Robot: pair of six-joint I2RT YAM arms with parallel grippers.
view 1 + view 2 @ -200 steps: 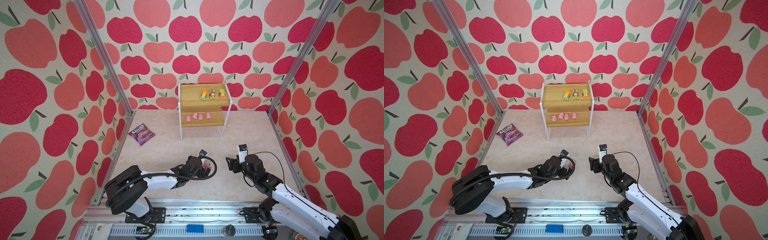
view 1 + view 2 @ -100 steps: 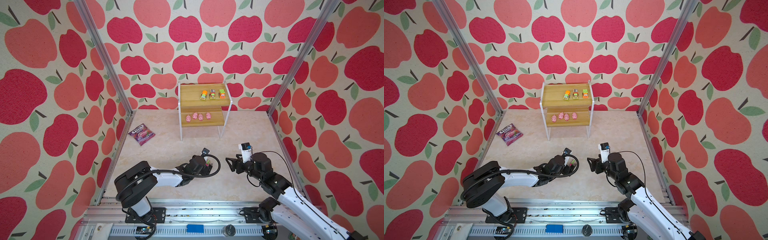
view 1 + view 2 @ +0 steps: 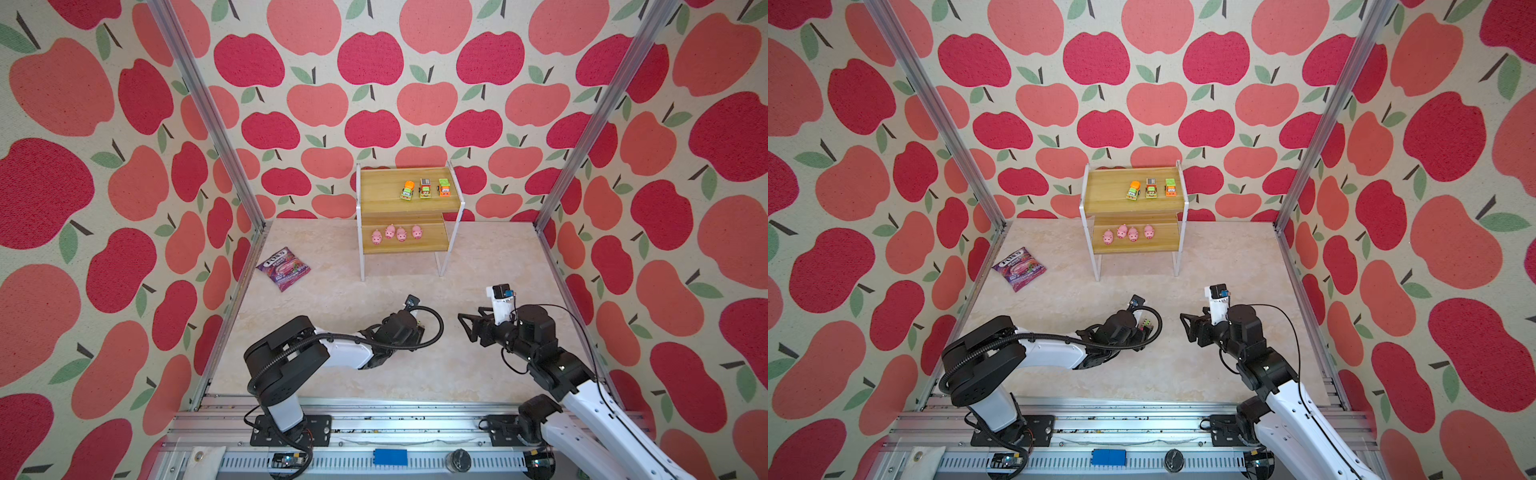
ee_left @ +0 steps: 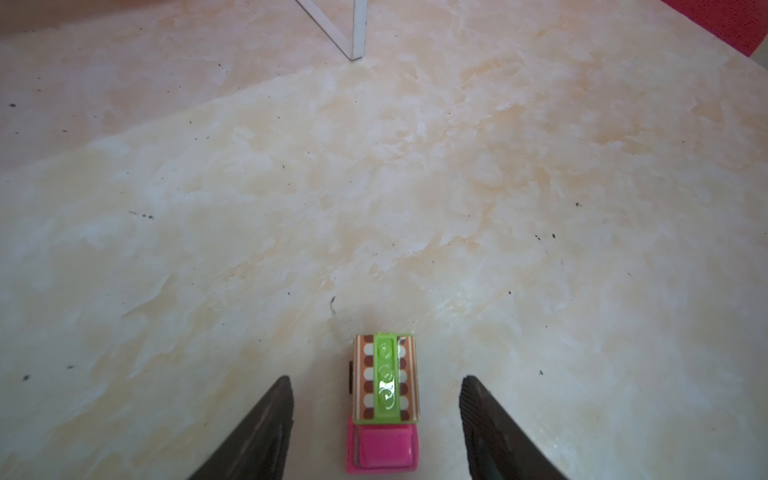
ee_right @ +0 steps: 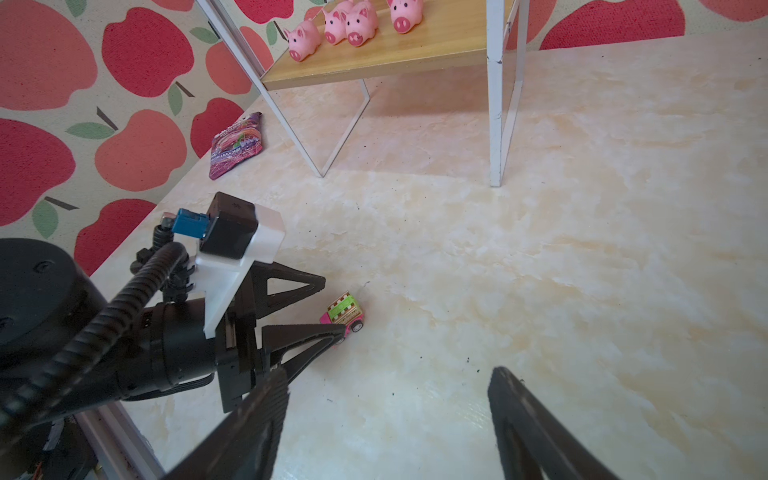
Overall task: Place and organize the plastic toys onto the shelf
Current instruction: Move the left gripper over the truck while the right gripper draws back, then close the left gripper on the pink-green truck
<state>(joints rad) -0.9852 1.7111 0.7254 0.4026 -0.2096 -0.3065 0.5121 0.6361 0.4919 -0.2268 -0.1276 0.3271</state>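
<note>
A small pink toy vehicle [image 4: 384, 407] with a green and brown back stands on the floor between the fingers of my left gripper [image 4: 376, 380]. There is a gap on each side, so the jaws are open and touch nothing. The right wrist view shows the same vehicle [image 5: 344, 318] at the left gripper's [image 5: 332, 306] tips. My right gripper [image 3: 464, 328] hovers open and empty a little to the right, facing the left one. At the back stands the shelf [image 3: 382, 187], with three toy vehicles [image 3: 424, 189] on its upper board and several pink pigs [image 3: 395, 232] on its lower board.
A purple candy bag [image 3: 283, 268] lies on the floor by the left wall, in front and to the left of the shelf. The shelf's white legs [image 5: 496, 124] stand on the marble-patterned floor. Apple-patterned walls enclose the space on three sides.
The left gripper's jaws have narrowed around the pink vehicle, and that gripper has edged slightly right. The right gripper has stayed nearly where it was, still open.
</note>
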